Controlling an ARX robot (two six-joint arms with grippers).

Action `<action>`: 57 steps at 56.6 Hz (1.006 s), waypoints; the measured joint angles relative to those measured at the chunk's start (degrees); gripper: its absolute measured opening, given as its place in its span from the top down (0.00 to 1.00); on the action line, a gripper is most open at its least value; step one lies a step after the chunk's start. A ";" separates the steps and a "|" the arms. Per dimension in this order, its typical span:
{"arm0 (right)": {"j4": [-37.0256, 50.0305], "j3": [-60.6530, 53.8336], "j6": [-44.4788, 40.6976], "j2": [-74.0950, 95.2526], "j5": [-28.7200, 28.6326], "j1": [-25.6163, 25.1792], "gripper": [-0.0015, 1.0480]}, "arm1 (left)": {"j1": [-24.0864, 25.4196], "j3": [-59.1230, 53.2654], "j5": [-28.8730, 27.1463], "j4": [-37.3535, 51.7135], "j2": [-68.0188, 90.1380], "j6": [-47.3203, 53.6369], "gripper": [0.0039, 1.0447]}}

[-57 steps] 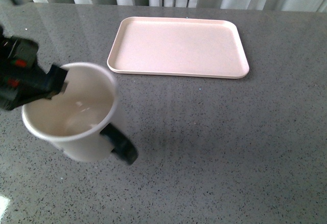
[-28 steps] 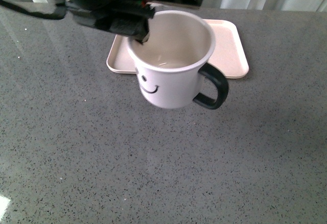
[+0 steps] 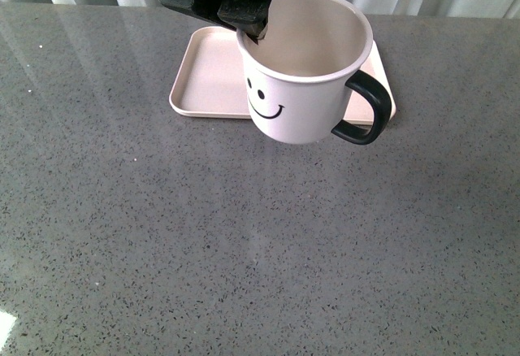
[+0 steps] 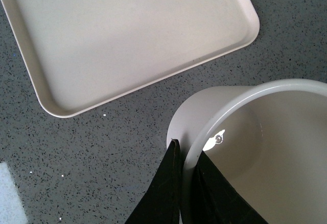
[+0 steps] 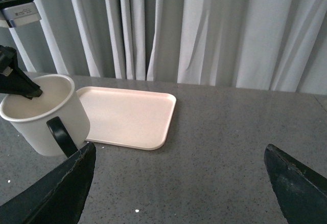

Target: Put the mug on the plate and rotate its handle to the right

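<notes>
Pinching the mug [image 3: 302, 88] by its rim, the left tool [image 3: 258, 32] has swung it to the edge of the plate [image 3: 203, 88] (handle [image 3: 367, 112] already rightward).

I count one white cylindrical mug [image 3: 301, 104] with a black smiley face, one glossy black loop handle [image 3: 380, 100] on it, and one flat pale pink rectangular plate [image 3: 207, 84].

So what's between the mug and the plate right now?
Only bare grey countertop: the left wrist view shows a speckled strip separating the mug from the plate, with nothing on it.
</notes>
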 joint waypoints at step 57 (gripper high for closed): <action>0.00 0.00 -0.02 0.00 -0.02 0.00 0.09 | 3.52 38.25 1.25 -18.78 25.33 -3.82 0.98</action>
